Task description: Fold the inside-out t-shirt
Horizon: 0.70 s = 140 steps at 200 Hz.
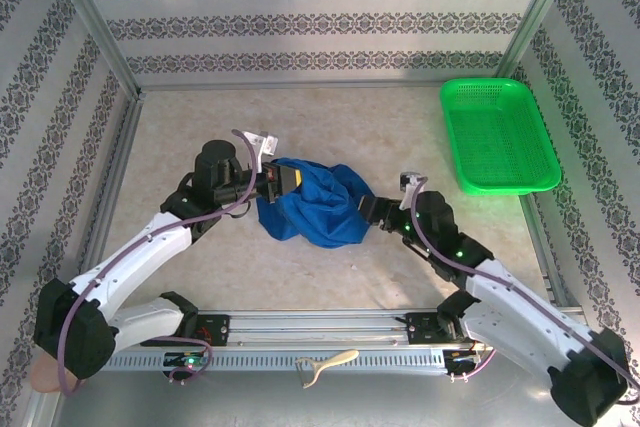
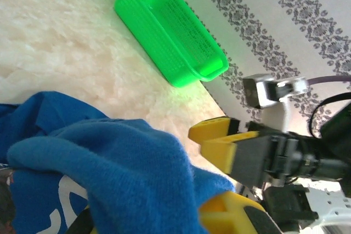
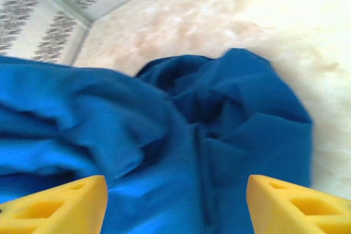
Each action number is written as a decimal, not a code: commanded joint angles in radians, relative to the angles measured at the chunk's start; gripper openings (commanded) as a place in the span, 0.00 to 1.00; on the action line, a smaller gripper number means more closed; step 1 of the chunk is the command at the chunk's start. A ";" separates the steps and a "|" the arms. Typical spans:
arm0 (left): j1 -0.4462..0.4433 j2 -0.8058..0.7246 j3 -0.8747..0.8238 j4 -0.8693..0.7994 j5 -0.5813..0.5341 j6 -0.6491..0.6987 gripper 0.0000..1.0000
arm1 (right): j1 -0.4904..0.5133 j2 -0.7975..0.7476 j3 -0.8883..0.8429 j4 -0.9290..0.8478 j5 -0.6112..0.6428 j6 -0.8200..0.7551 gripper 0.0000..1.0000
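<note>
Now crumpled blue t-shirt [image 1: 318, 209] hangs over mid-table [image 1: 170, 137]; left gripper [image 1: 280, 180] pinches its left edge, right gripper [image 3: 176, 184] spread wide at right edge, cloth btwn fingers.

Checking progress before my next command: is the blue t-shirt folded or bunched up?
Bunched up, not folded. The t-shirt hangs crumpled from the left gripper over the table, with deep irregular creases and no flat layers.

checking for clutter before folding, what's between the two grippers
The bunched blue t-shirt, seen in the top view; the left gripper is shut on one side, the right gripper open at the other.
</note>
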 commanded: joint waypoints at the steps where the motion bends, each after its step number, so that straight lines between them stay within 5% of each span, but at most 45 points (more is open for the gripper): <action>1: 0.008 0.011 0.021 0.044 0.085 0.028 0.00 | 0.110 -0.059 0.104 -0.062 0.122 -0.084 0.73; 75: 0.006 0.036 0.033 0.047 0.098 -0.002 0.00 | 0.336 0.312 0.370 0.001 0.214 -0.191 0.79; 140: 0.007 0.014 0.034 0.058 0.127 -0.030 0.00 | 0.301 0.485 0.431 0.079 0.228 -0.159 0.66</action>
